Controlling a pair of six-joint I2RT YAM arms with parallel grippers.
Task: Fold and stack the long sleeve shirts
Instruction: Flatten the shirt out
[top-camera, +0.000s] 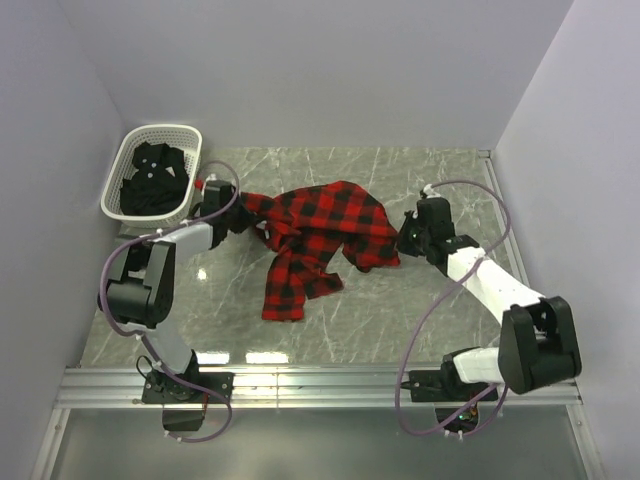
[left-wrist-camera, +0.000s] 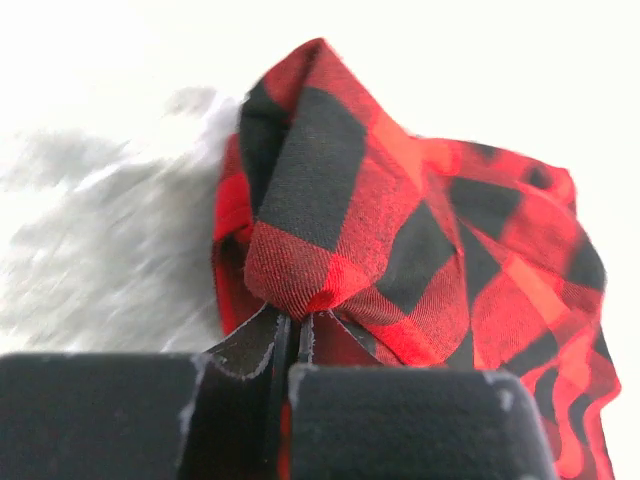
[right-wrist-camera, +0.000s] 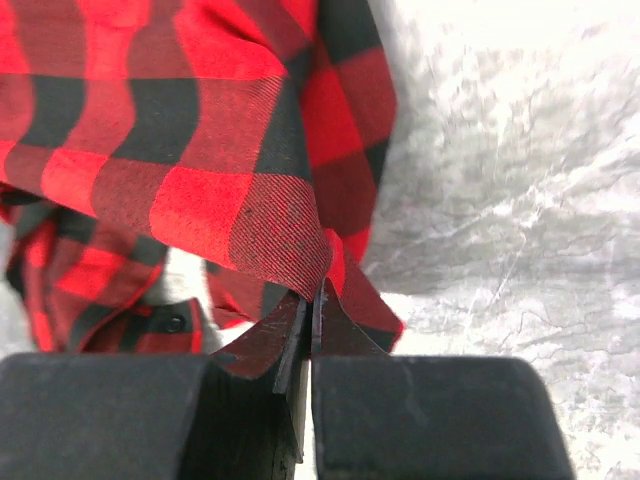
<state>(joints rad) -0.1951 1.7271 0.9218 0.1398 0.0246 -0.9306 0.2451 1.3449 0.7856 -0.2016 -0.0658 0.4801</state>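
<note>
The left claw (left-wrist-camera: 293, 325) is clamped on one end of the red-and-black flannel shirt (top-camera: 320, 232). The right claw (right-wrist-camera: 313, 300) pinches the opposite end, and the cloth sits bunched between them on the table (top-camera: 420, 305).

No word, label, brand mark or number is legible in any view, whether on the checked flannel shirt (top-camera: 320, 225), the white basket (top-camera: 118, 180) or the table (top-camera: 370, 310).

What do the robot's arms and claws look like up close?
The left arm and right arm have white links between chunky black joints, with a purple cable looping alongside each. The left gripper and right gripper are black, blocky bodies ending in two thin flat fingers.
</note>
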